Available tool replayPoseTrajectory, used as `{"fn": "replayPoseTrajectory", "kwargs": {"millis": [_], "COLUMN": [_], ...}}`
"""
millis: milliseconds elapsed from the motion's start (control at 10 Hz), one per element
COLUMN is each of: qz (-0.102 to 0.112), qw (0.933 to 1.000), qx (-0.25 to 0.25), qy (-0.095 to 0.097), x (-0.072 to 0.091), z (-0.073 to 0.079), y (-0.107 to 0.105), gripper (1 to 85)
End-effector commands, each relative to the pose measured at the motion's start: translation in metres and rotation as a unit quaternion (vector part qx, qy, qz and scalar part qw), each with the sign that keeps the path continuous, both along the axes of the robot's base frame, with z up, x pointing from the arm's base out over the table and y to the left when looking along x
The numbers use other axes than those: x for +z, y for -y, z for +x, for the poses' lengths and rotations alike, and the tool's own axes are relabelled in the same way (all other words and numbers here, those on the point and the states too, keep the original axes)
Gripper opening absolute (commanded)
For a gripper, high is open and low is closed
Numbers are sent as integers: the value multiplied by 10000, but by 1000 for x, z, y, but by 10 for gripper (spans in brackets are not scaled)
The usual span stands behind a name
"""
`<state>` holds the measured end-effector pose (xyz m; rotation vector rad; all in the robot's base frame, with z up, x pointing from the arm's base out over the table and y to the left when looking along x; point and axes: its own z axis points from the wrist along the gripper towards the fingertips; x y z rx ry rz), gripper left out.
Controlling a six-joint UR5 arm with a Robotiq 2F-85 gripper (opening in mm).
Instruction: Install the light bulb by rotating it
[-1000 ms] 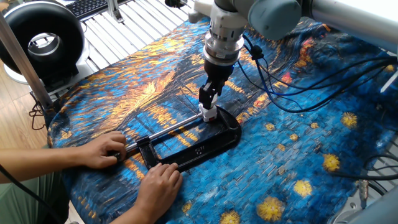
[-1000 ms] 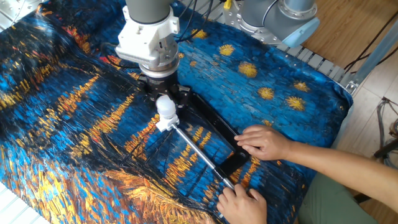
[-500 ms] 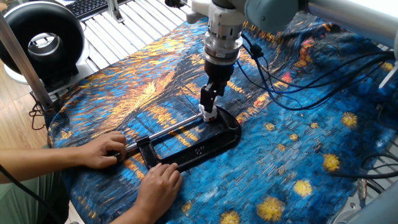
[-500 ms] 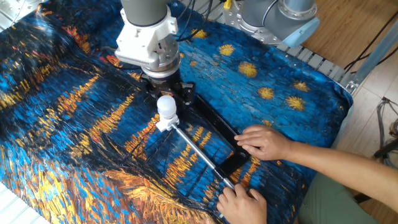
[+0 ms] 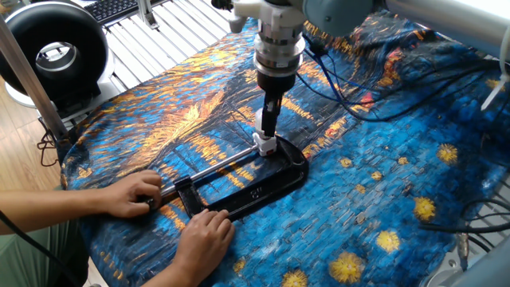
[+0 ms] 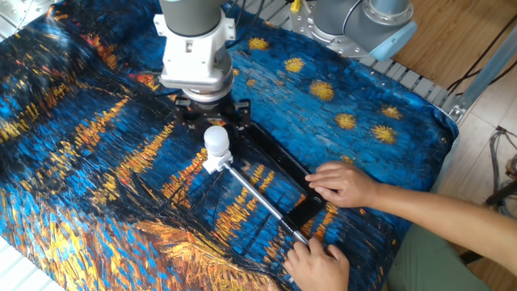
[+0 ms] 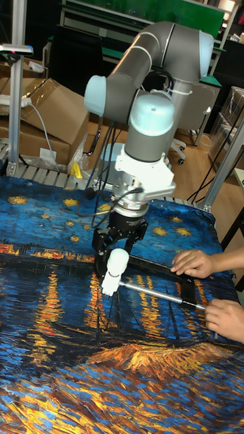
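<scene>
The light bulb (image 6: 216, 139) (image 7: 116, 261) is a small white dome standing upright on a white socket block (image 6: 213, 162) (image 7: 108, 284). A long black clamp (image 5: 256, 188) on the painted cloth holds that block at its end. My gripper (image 6: 214, 120) (image 7: 117, 245) (image 5: 269, 127) hangs just above and behind the bulb. It is open, with a black finger (image 6: 242, 113) out to each side and neither touching the dome. In one fixed view the fingers are edge-on and hide most of the bulb (image 5: 265, 141).
A person's two hands (image 5: 131, 195) (image 5: 203, 235) press the clamp's screw end and its steel rod (image 6: 258, 200) to the table. Black cables (image 5: 374, 104) trail behind the arm. A black ring-shaped device (image 5: 52, 48) stands at the table's far left corner. The arm's own base (image 6: 363, 20) is at the edge.
The fingers, close around the bulb a second ago, have spread apart, and the gripper has lifted slightly off it. Bulb, clamp and hands stay put.
</scene>
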<state>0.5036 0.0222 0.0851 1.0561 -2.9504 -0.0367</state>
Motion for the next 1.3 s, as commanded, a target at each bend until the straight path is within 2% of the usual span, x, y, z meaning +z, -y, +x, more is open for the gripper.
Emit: {"fn": "replayPoseTrajectory", "kwargs": {"millis": [0,300,400,800,1000,1200], "qz": [-63,-230,-263,-284,-375,-329], "qw": [9957,9847,9805,9731,9672,9616], "qx": [889,1668,1895,2240,2482,2687], "qy": [252,439,447,447,398,462], "x": [10,6,4,-10,-10,-12], "z": [17,23,22,6,4,8], "y": [-10,-13,-13,-10,-5,-9], "gripper": [717,707,703,703,683,663]}}
